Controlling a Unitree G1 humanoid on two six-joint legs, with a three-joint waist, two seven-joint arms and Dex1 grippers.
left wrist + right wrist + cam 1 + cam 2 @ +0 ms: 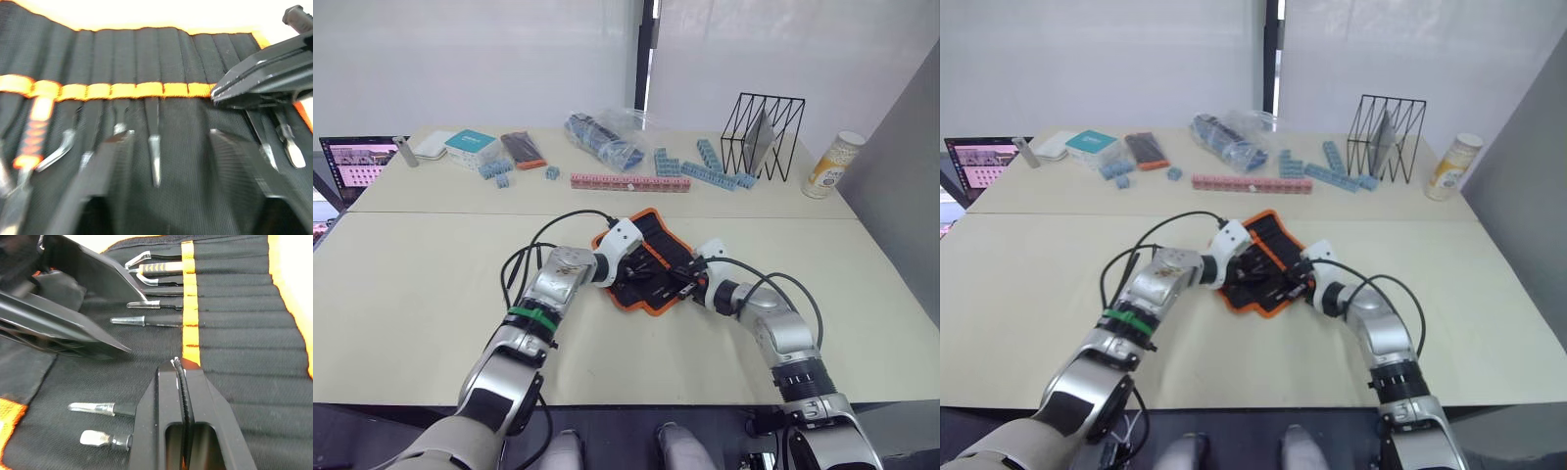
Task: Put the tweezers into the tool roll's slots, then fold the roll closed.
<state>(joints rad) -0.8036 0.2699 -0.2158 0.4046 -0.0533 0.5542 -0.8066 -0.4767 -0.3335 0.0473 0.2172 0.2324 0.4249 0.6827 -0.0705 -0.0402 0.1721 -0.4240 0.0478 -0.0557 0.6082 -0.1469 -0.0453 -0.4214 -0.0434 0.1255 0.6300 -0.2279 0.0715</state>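
Beige table (421,294), tool roll (651,257) open. Right gripper (182,369) shut over the roll; orange strap (189,298) directly ahead, axis lengthwise. Left gripper (168,139) released alongside.

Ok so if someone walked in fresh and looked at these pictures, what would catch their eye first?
Probably the tool roll, black with bright orange trim, lying open on the near table with both arms meeting over it. The right gripper has its jaws shut at the orange strap, while the left gripper sits open over the slots, where several tweezers are tucked. Further back, the black wire rack stands out beside scattered blue blocks.
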